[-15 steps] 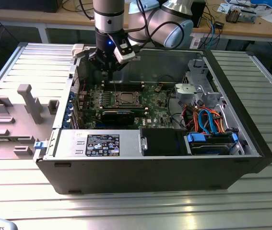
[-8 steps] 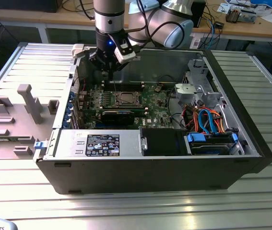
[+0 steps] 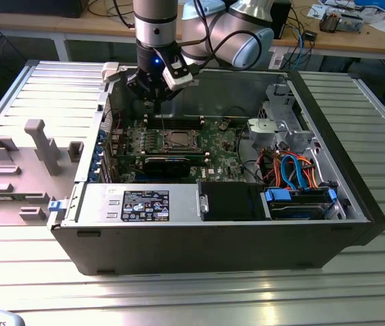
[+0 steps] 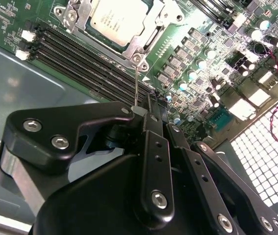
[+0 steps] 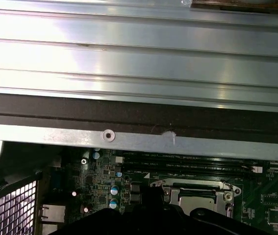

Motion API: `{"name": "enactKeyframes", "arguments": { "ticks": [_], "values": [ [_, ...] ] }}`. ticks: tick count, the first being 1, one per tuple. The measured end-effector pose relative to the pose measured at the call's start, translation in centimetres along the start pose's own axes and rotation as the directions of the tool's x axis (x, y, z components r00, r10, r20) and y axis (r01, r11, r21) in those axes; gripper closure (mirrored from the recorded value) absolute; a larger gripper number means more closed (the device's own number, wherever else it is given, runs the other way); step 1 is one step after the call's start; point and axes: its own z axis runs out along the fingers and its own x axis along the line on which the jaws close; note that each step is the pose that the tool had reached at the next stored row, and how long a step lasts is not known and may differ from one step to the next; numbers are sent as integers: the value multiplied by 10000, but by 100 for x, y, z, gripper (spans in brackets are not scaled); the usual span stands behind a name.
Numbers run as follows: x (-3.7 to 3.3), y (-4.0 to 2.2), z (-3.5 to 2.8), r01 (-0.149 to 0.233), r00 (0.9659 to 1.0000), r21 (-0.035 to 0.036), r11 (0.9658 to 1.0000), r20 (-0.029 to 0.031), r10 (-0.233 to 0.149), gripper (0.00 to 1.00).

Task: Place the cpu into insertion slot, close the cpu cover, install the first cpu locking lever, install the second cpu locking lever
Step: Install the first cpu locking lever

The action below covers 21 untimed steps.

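The cpu (image 4: 115, 18) lies flat in the insertion slot (image 3: 178, 139) on the green board, its silvery top showing. The cpu cover (image 4: 147, 40) lies down around it as a metal frame. A thin wire locking lever (image 4: 137, 83) rises from the socket's corner up to my gripper (image 4: 146, 104). The black fingers are shut together, pinching the lever's free end. In the exterior view the gripper (image 3: 153, 103) hangs over the board's back edge, behind the socket. In the first wrist view the socket (image 5: 196, 192) shows below the case wall.
The open computer case (image 3: 199, 238) surrounds the board; its back wall (image 5: 139, 142) is close to the gripper. Memory slots (image 4: 85, 63) run beside the socket. A black card (image 3: 172, 164), a power supply (image 3: 138, 204) and drive bays with cables (image 3: 294, 176) fill the front.
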Motion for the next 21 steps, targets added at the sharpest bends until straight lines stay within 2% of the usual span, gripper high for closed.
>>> {"name": "enactKeyframes", "arguments": {
  "ticks": [21],
  "values": [
    [-45,-3,5,0,10000,0,10000,-1,0,89]
  ]
}}
